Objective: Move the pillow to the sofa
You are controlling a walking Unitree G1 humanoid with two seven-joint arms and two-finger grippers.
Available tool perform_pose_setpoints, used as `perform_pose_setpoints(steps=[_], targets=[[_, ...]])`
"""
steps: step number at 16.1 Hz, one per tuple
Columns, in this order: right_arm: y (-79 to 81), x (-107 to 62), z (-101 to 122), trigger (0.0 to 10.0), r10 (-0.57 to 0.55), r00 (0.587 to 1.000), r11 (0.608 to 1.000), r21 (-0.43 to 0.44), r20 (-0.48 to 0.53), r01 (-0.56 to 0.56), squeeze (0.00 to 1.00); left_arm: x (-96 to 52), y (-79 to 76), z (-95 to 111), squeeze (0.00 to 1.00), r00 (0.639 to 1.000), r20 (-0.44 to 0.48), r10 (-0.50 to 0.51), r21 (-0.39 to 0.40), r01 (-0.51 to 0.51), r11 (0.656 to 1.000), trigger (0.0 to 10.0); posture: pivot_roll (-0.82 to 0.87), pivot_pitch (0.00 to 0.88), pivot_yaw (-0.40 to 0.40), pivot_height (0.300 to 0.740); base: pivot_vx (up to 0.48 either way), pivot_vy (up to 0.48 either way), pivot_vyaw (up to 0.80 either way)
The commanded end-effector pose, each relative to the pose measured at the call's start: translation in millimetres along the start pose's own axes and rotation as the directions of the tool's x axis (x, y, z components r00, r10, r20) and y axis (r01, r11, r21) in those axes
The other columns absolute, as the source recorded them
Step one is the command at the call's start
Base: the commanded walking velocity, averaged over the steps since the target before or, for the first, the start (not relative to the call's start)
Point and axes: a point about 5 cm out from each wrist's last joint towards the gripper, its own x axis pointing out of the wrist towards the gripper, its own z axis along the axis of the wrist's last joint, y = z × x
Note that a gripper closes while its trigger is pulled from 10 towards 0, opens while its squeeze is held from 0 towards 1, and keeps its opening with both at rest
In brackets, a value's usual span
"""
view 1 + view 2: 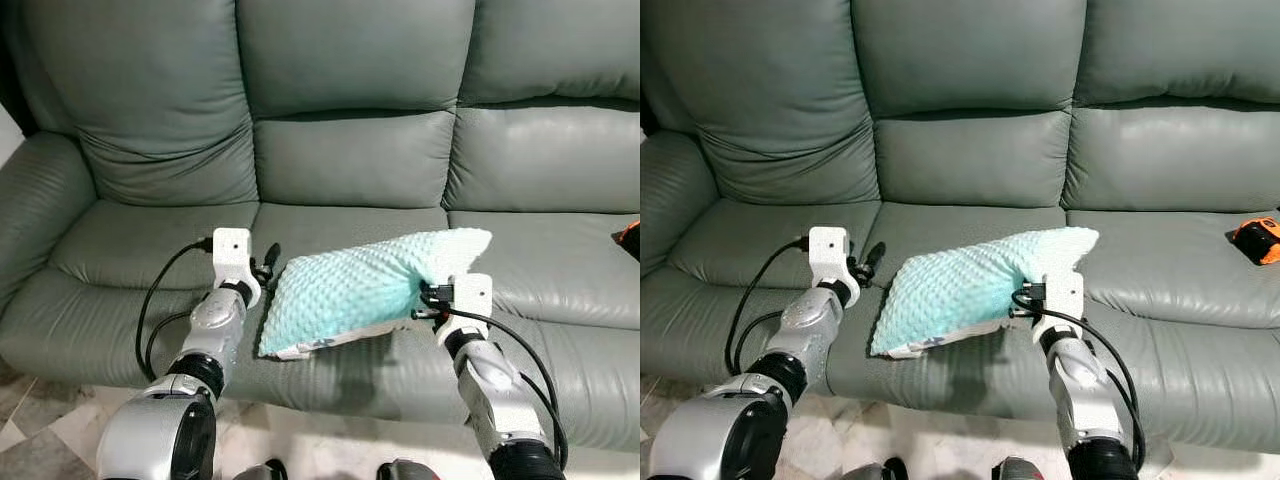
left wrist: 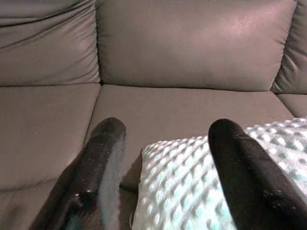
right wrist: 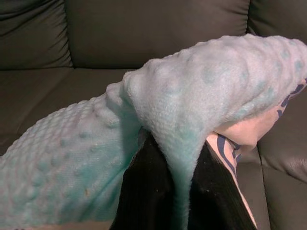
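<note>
A light teal dotted pillow [image 1: 355, 290] with a striped white underside hangs tilted over the middle seat of the grey-green leather sofa [image 1: 350, 160], its low corner near the seat's front edge. My right gripper [image 3: 176, 165] is shut on a fold of the pillow's right side, seen from the head at the pillow's right end [image 1: 424, 296]. My left gripper [image 1: 268, 262] stands open just left of the pillow's upper left corner. In the left wrist view the pillow [image 2: 192, 177] lies between the fingers [image 2: 103, 158], apart from them.
An orange and black object [image 1: 1256, 240] lies on the sofa's right seat. The left armrest [image 1: 35, 200] rises at the far left. Pale tiled floor [image 1: 40, 440] runs below the sofa's front edge.
</note>
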Motion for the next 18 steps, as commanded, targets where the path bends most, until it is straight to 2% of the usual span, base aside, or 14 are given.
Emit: perform_pose_setpoints(steps=[1,4,6,9,10,11,12,17,18], targets=[[4.9,0.2,-1.9,10.0,0.016,1.0,1.0,0.0,-0.001,-0.016,1.0,-3.7,8.5,-6.2,1.0,0.999,-0.024,0.028,-0.005,-0.028,1.0,10.0,-0.23,0.195,0.108,0.74,0.0,0.0,0.0],[3.0,-6.8,-11.6,10.0,0.031,0.999,0.999,-0.014,-0.045,-0.031,1.0,-3.1,7.8,-5.2,1.0,1.0,-0.025,0.011,-0.016,-0.011,1.0,10.0,-0.22,0.19,0.102,0.74,0.0,0.0,0.0],[4.2,-14.2,-18.4,10.0,0.052,0.996,0.999,-0.004,-0.07,-0.052,1.0,-4.8,12.0,-6.0,1.0,1.0,-0.024,0.004,-0.031,-0.005,1.0,10.0,-0.22,0.185,0.1,0.74,0.0,0.0,0.0],[9.5,-20.0,-32.6,10.0,0.078,0.99,0.997,-0.001,-0.117,-0.078,1.0,-13.0,24.3,-16.9,1.0,0.998,-0.054,0.023,-0.01,-0.024,1.0,10.0,-0.21,0.18,0.104,0.74,0.0,0.0,0.0],[11.0,-18.9,-35.0,10.0,0.077,0.99,0.997,0.006,-0.118,-0.076,1.0,-18.0,30.8,-22.9,0.72,0.997,-0.066,0.038,-0.011,-0.039,0.999,10.0,-0.2,0.178,0.105,0.74,0.0,0.0,0.0],[12.3,-17.4,-35.7,10.0,0.076,0.99,0.997,-0.001,-0.12,-0.076,1.0,-20.7,34.2,-26.2,0.18,0.996,-0.072,0.05,-0.013,-0.051,0.999,10.0,-0.19,0.175,0.107,0.74,0.0,0.0,0.0],[14.3,-14.1,-36.8,10.0,0.077,0.989,0.997,0.001,-0.125,-0.078,1.0,-24.1,38.2,-30.1,0.0,0.995,-0.081,0.059,-0.014,-0.061,0.998,10.0,-0.18,0.171,0.111,0.74,0.0,0.0,0.0],[14.0,-3.2,-37.8,10.0,0.067,0.986,0.997,-0.017,-0.153,-0.07,1.0,-26.8,37.3,-34.8,0.0,0.995,-0.093,0.046,-0.01,-0.048,0.999,10.0,-0.17,0.165,0.117,0.74,0.0,0.0,0.0],[10.0,-0.6,-38.4,10.0,0.032,0.986,0.998,-0.055,-0.166,-0.042,1.0,-26.7,36.4,-35.0,0.0,0.995,-0.094,0.039,-0.01,-0.04,0.999,10.0,-0.16,0.165,0.119,0.74,0.0,0.0,0.0]])
